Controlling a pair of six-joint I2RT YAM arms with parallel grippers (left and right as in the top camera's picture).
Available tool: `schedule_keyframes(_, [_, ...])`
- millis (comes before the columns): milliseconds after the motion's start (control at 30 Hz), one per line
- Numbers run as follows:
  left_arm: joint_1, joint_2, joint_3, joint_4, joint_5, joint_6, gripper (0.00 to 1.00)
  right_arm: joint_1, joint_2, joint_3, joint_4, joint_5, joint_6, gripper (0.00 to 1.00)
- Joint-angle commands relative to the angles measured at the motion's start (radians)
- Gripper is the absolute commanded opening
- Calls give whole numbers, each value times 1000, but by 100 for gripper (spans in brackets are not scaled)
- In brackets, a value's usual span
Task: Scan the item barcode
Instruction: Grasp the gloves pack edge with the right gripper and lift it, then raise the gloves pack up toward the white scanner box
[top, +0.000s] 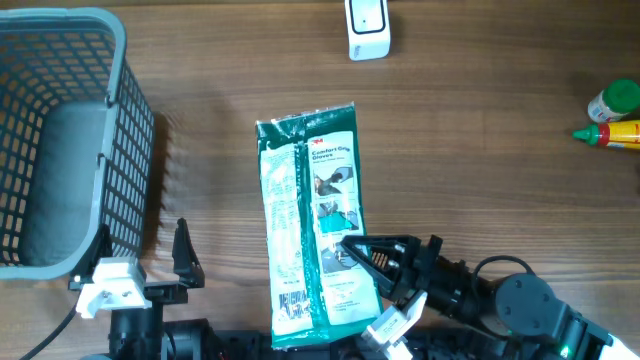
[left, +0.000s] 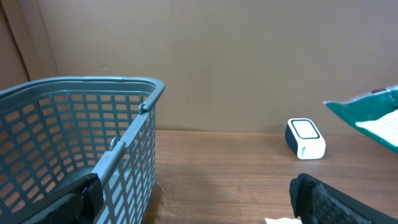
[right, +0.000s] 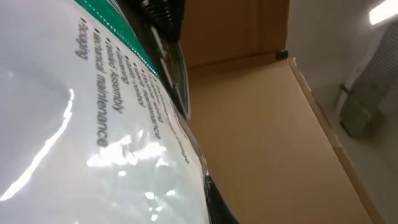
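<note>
Basket (top: 60, 140) far left, prob for after the scan. Left claw (top: 143, 250) beside it, wide open, idle. Pack (top: 310, 200) held up over mid-desk, barcode (top: 292, 300) face-up. Right claw (top: 352, 255) is clamped on its edge, imo to carry it to the scanner (top: 367, 28).
</note>
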Motion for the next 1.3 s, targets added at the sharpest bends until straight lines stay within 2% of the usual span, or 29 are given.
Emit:
schedule_keyframes(0, [8,-8,-3,3,-3,-10,100,4,-8,8,-20,42,-58,4])
schedule_keyframes(133, [8,-8,-3,3,-3,-10,100,2,-8,8,-18,172,81,4])
schedule_keyframes(167, [8,-8,-3,3,-3,-10,100,-5,-8,8,-18,226,177,4])
schedule_keyframes(367, [8,-8,-3,3,-3,-10,100,-71,-8,8,-22,369,531,4])
schedule_keyframes(433, [8,-8,-3,3,-3,-10,100,-106,-8,8,-14,342,850,4])
schedule_keyframes(533, [8,-8,-3,3,-3,-10,100,-136,-8,8,-17,338,1219,4])
schedule_keyframes(633, [8,-8,-3,3,-3,-10,100,-163,-8,8,-5,353,1408,4])
schedule_keyframes(667, [8,-8,-3,3,-3,-10,100,-180,-6,8,-3,392,1551,4])
schedule_keyframes(733, [8,-8,-3,3,-3,-10,100,-216,8,8,-2,417,1743,4])
schedule_keyframes(833, [8,-8,-3,3,-3,-10,100,-300,76,8,42,412,1912,4])
schedule_keyframes(933, [8,-8,-3,3,-3,-9,100,-393,185,8,114,285,2067,4])
schedule_keyframes(1000, [8,-8,-3,3,-3,-10,100,-471,303,8,229,85,2129,4])
schedule_keyframes(1100, [8,-8,-3,3,-3,-10,100,-569,491,8,414,-103,2188,4])
schedule_keyframes(1267, [8,-8,-3,3,-3,-10,100,-718,824,29,748,-404,2382,4])
